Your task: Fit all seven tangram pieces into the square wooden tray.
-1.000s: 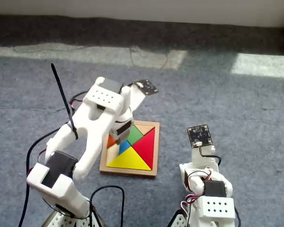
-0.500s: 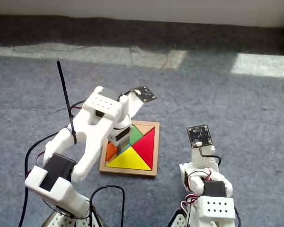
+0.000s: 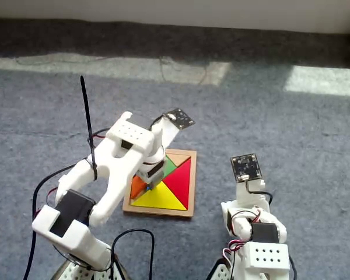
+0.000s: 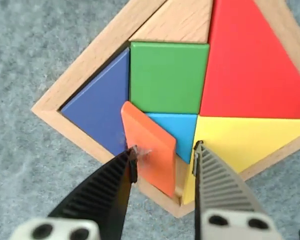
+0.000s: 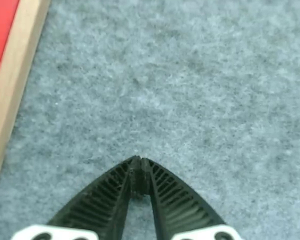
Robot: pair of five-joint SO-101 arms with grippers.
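Tabletop was grey and carpeted, and it carried the square wooden tray. Seated flat in the tray were the red triangle, yellow triangle, green square, dark blue triangle and light blue triangle. The orange piece lay tilted at one tray corner, overlapping the light blue triangle. The left fingers stood partly open astride it, one tip touching its edge and the other apart from it. The right fingers were closed on nothing, above the tabletop beside the tray's rim.
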